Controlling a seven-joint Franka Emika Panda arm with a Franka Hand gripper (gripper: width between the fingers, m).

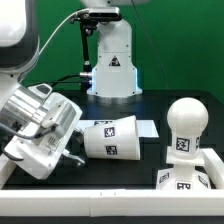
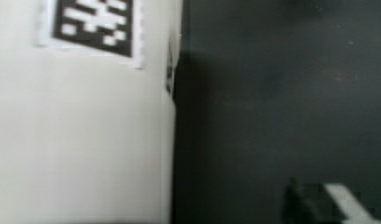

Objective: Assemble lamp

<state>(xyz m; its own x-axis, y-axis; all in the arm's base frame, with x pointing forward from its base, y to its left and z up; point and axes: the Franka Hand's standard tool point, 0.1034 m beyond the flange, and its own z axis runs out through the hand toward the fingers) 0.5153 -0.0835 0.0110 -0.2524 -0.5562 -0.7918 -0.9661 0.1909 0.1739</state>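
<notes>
The white lamp shade (image 1: 110, 138) lies on its side on the black table, left of centre in the exterior view, with tags on its wall. My gripper (image 1: 72, 153) hangs just to the exterior view's left of it, close to its rim. In the wrist view the shade (image 2: 80, 120) fills one side as a white wall with a tag. One dark fingertip (image 2: 333, 205) shows apart from it across a dark gap; the other finger is hidden. The jaws look open and hold nothing. The ball-headed bulb (image 1: 185, 122) stands upright at the right, on the flat base (image 1: 186, 182).
The marker board (image 1: 148, 128) lies flat just behind the shade. The glossy white robot pedestal (image 1: 112, 62) stands at the back centre. A white rim (image 1: 100, 196) runs along the table's front edge. A green wall closes off the back.
</notes>
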